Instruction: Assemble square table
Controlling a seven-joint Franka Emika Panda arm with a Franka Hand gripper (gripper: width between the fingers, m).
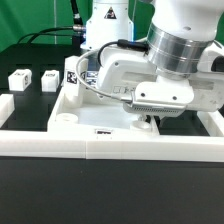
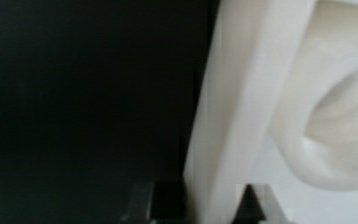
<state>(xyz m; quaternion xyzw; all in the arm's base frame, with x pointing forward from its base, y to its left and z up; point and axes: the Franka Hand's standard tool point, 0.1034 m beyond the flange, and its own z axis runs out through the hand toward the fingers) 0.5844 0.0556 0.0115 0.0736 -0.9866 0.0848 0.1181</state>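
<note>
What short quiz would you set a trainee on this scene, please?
1. True or false: the end effector is shut on an edge of the large white plastic square slab.
2. How many small white tagged leg blocks stand clear of the slab at the exterior view's left?
3. The long white border bar nearest the camera lies: a) in front of the slab; b) on top of it; c) in the end effector.
Key: 1 true; 2 two; 3 a.
</note>
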